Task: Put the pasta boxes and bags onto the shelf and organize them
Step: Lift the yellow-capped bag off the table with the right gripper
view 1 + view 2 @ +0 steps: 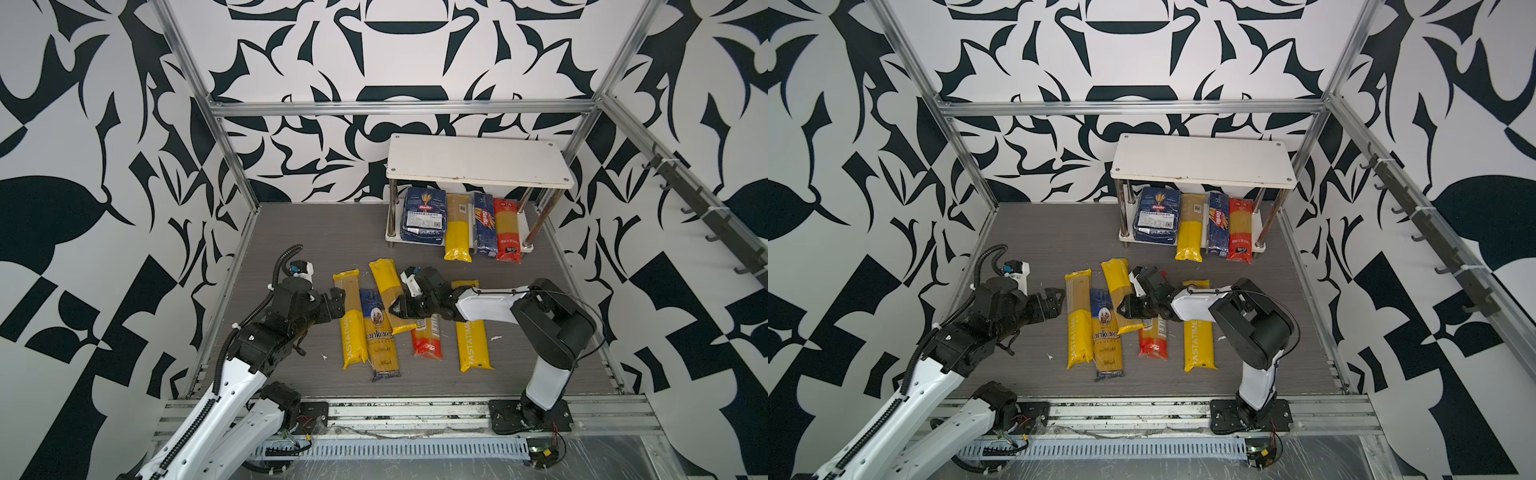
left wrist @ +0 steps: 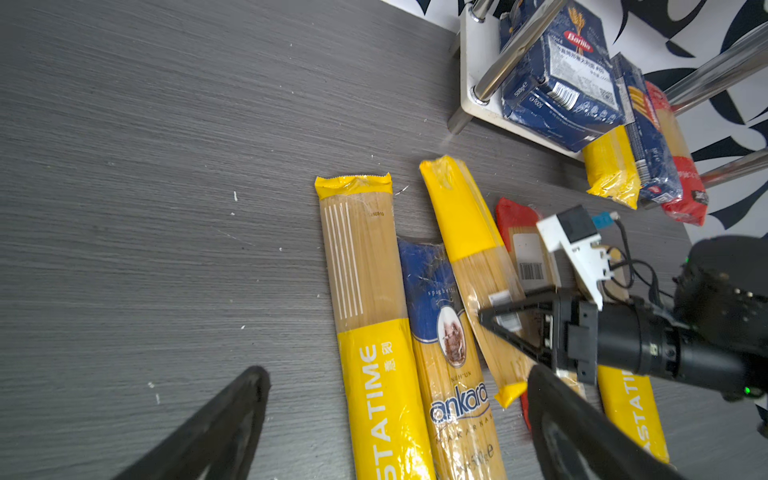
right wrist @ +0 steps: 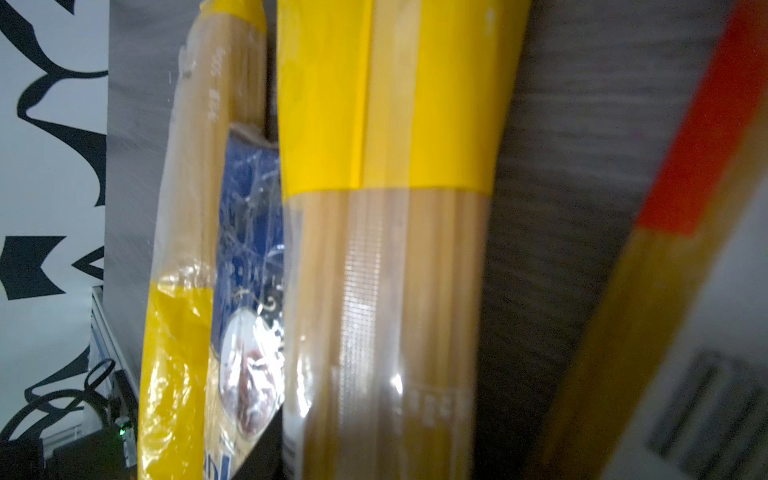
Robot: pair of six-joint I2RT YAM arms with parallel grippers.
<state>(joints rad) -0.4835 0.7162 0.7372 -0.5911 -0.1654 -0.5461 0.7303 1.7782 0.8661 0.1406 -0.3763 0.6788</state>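
The shelf [image 1: 478,160] stands at the back right. Its lower board holds the wide Barilla box [image 1: 424,214], a yellow-ended bag [image 1: 457,228], the narrow Barilla box [image 1: 484,224] and a red-ended bag [image 1: 507,230]. Several bags lie on the grey floor: a PASTATIME bag [image 1: 351,320], the ankara bag [image 1: 378,332], a tilted yellow-ended bag [image 1: 388,282], a red-ended bag [image 1: 428,340] and another PASTATIME bag [image 1: 473,340]. My right gripper [image 1: 395,309] [image 2: 486,318] is shut on the tilted bag [image 3: 395,249] at its clear middle. My left gripper [image 1: 338,305] [image 2: 399,374] hangs open beside the leftmost bag [image 2: 374,291].
Aluminium frame posts [image 1: 232,158] and patterned walls close in the floor on three sides. A rail of dark hooks [image 1: 702,208] runs along the right wall. The arm bases sit on the front rail [image 1: 415,409]. Bare grey floor [image 1: 311,232] lies left of the shelf.
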